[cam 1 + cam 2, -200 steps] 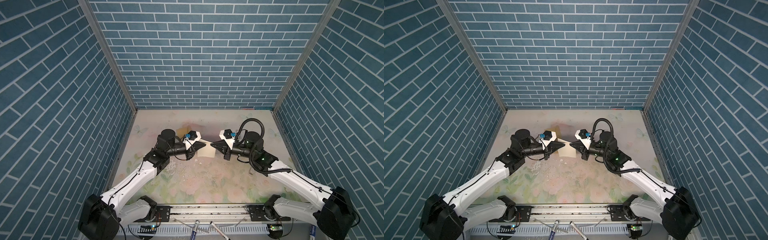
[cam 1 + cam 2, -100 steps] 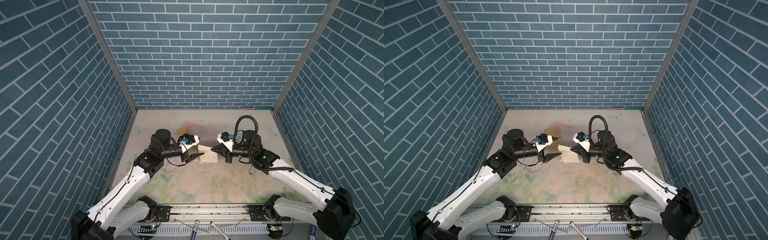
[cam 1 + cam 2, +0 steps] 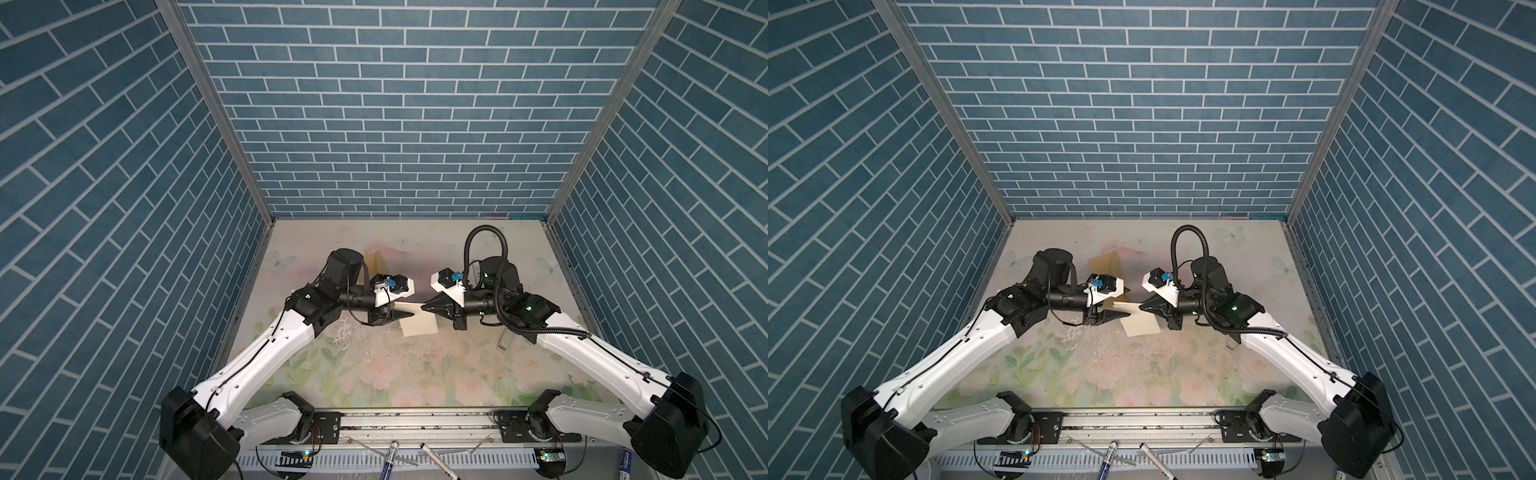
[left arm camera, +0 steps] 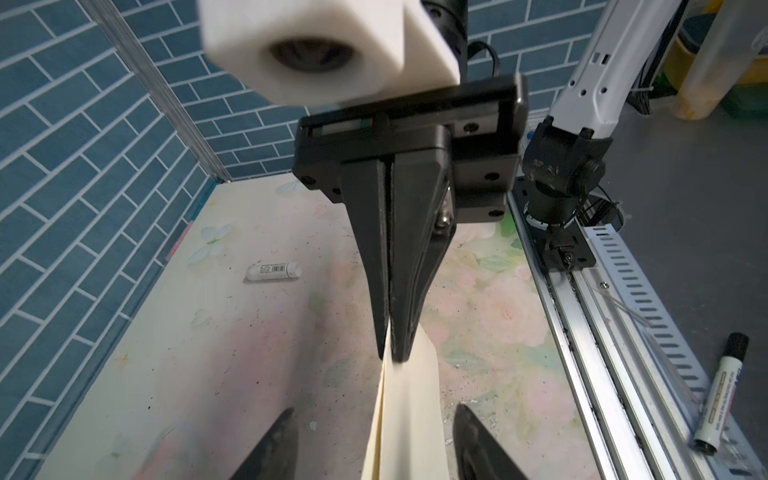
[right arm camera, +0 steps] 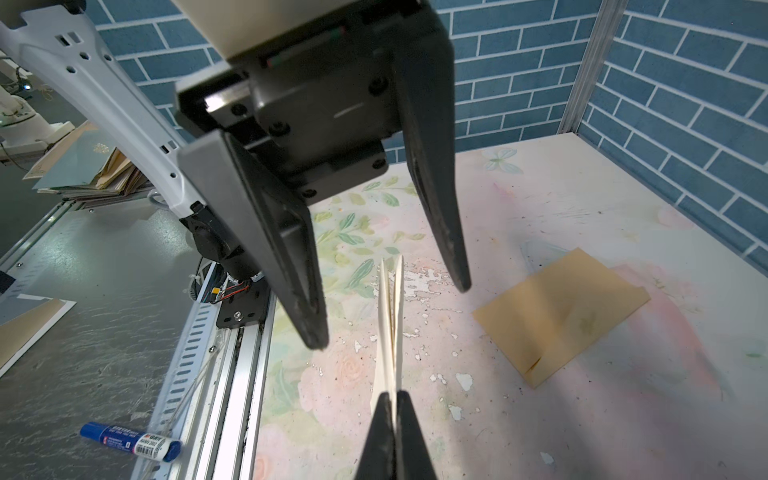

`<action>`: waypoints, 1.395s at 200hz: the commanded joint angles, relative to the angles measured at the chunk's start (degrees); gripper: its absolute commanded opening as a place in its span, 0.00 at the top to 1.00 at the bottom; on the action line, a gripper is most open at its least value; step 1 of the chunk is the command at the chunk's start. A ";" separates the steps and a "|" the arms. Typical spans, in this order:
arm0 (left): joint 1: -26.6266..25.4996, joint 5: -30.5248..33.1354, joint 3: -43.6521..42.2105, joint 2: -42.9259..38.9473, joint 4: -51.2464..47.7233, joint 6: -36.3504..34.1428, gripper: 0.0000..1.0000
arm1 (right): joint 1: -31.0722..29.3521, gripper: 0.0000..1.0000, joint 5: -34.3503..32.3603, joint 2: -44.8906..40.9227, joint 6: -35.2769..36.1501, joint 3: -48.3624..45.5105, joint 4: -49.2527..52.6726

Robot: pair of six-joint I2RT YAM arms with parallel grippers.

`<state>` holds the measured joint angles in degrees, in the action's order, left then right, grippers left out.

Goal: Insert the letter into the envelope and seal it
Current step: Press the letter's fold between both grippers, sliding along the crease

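The right claw is clenched on one end of the letter, a cream sheet folded into layers and held edge-up over the middle of the floral tabletop. The left claw is released: its two fingers stand spread on either side of the letter's free end, and as far as the blurred close views show, neither touches the paper. Whether the letter's lower edge rests on the tabletop is hard to tell. The envelope lies flat toward the far edge, well apart from both claws and partly hidden behind the left arm in both top views.
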<state>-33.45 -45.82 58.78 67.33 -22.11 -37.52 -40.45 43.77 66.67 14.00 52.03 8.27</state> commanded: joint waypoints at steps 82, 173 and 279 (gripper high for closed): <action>-1.70 -1.49 0.09 1.84 -0.34 0.29 1.00 | -0.03 1.00 -1.28 0.39 2.26 2.73 -1.60; -1.70 3.24 -10.91 -5.40 23.94 18.44 1.00 | 3.95 0.46 -1.89 -3.96 -2.54 0.77 -1.83; -1.57 -0.03 -11.50 -5.16 27.01 20.80 1.00 | 5.22 0.87 0.29 -2.86 -3.34 0.26 -3.53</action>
<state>-34.89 -44.71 47.22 62.35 3.38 -17.30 -35.64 42.87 63.79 11.27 52.03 6.09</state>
